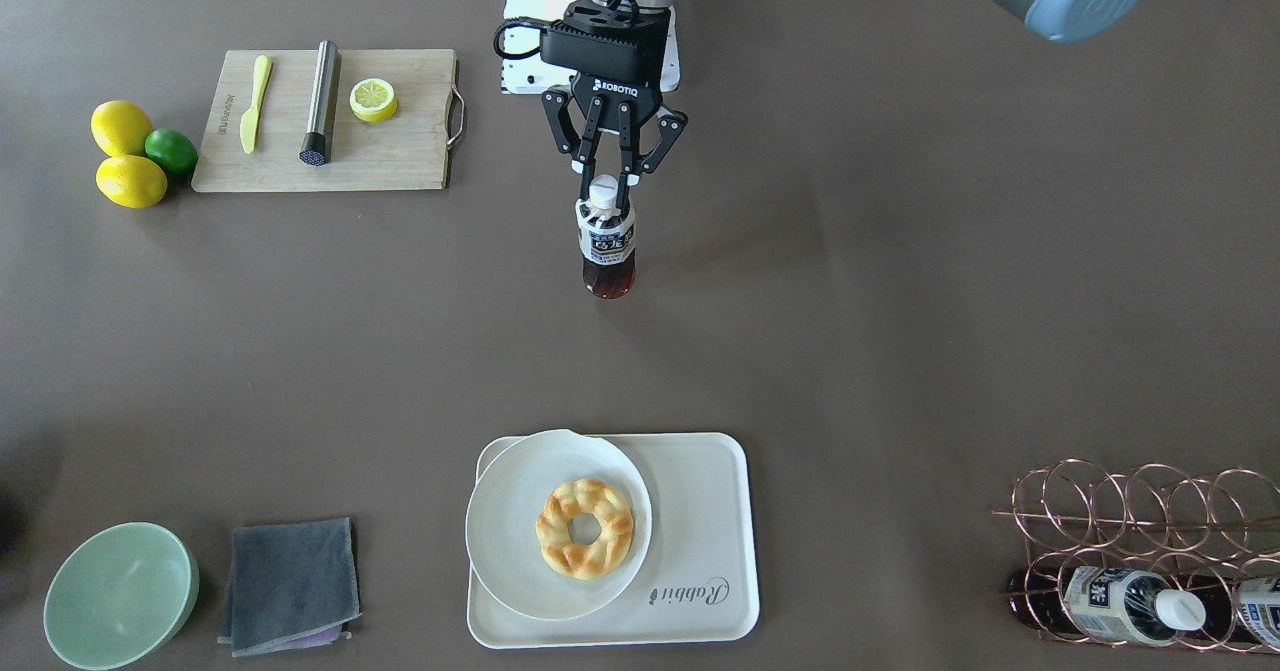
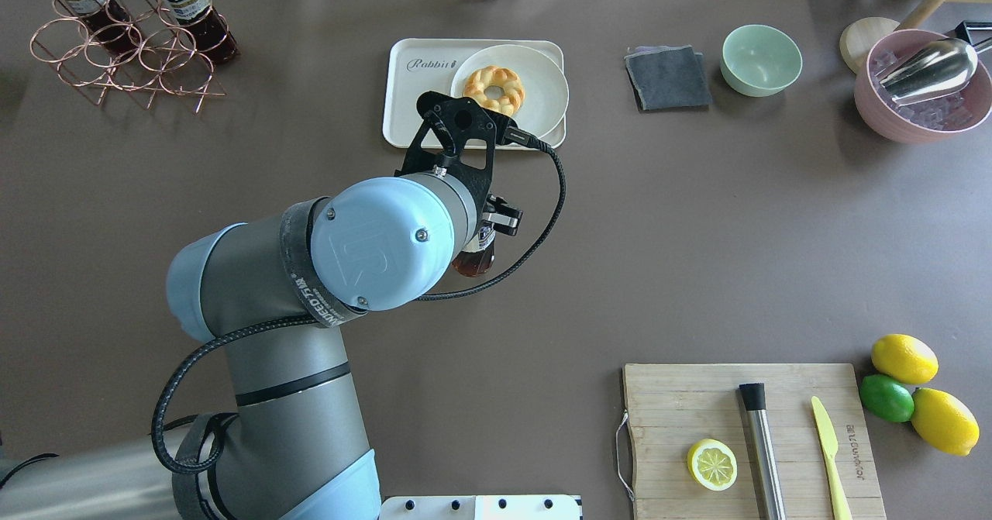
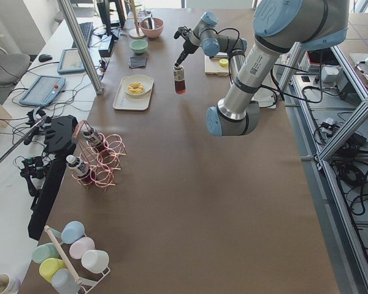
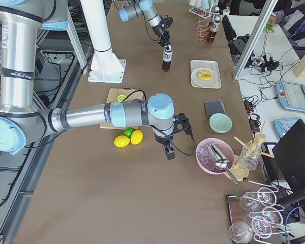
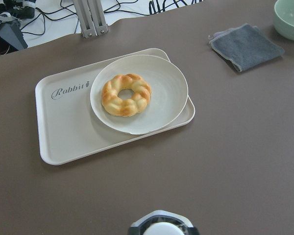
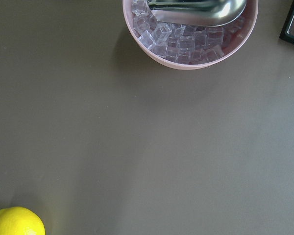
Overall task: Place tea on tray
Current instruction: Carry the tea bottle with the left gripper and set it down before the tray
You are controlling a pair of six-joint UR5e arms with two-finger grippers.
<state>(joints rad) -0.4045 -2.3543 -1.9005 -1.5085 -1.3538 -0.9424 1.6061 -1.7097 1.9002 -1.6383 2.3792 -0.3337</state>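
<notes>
The tea (image 1: 608,243) is a small clear bottle of dark liquid with a white cap. It hangs upright over the middle of the table, seemingly a little above it. My left gripper (image 1: 604,189) is shut on its neck just below the cap. The bottle (image 2: 474,255) is mostly hidden under my left wrist in the overhead view. Its cap (image 5: 160,229) shows at the bottom of the left wrist view. The cream tray (image 1: 700,561) marked "Rabbit" lies across the table from the bottle, apart from it. My right gripper (image 4: 168,151) hovers near the lemons; I cannot tell whether it is open or shut.
A white plate (image 1: 510,561) with a ring pastry (image 1: 585,528) covers half of the tray. A copper rack (image 1: 1130,511) holds more bottles. A cutting board (image 1: 400,151), lemons and a lime (image 1: 169,149), a green bowl (image 1: 120,591), a grey cloth (image 1: 290,581) and a pink ice bowl (image 2: 914,109) stand around.
</notes>
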